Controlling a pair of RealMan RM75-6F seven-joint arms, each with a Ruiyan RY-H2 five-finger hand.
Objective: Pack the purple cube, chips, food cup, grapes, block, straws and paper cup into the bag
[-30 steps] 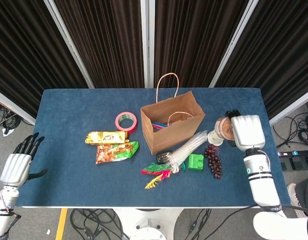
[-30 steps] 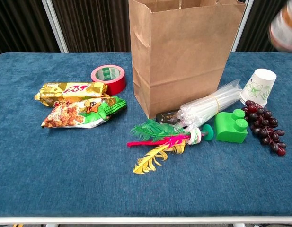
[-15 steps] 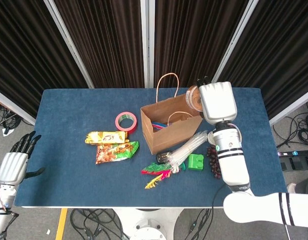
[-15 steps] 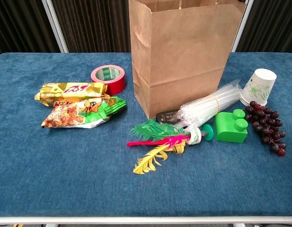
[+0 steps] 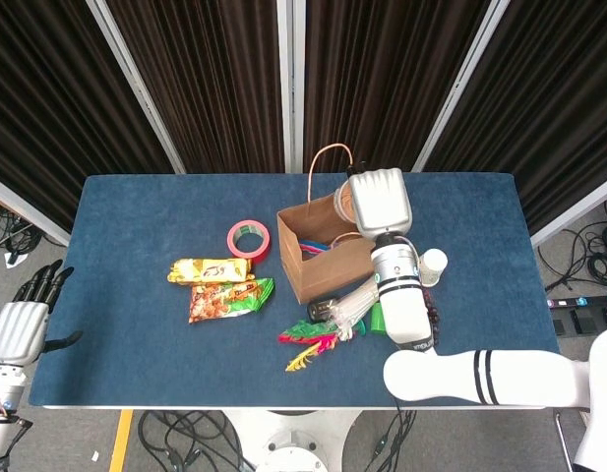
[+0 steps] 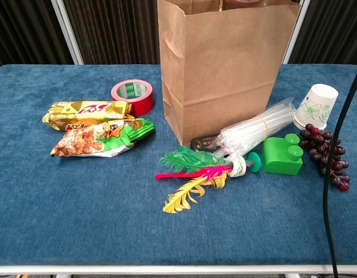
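Dark curtains back a blue worktop (image 5: 126, 324). Over the open brown bag (image 5: 333, 258), the right robot hand (image 5: 378, 202) grips the food cup (image 5: 344, 201); the left robot hand (image 5: 18, 324) hangs off the worktop's edge, fingers apart, holding nothing. Straws (image 6: 256, 130), block (image 6: 282, 155), grapes (image 6: 327, 157) and paper cup (image 6: 315, 107) lie right of the bag, chips (image 6: 100, 139) left.

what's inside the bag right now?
Head view shows purple and blue items in the bag; the right hand holding the food cup over the opening covers the rest.
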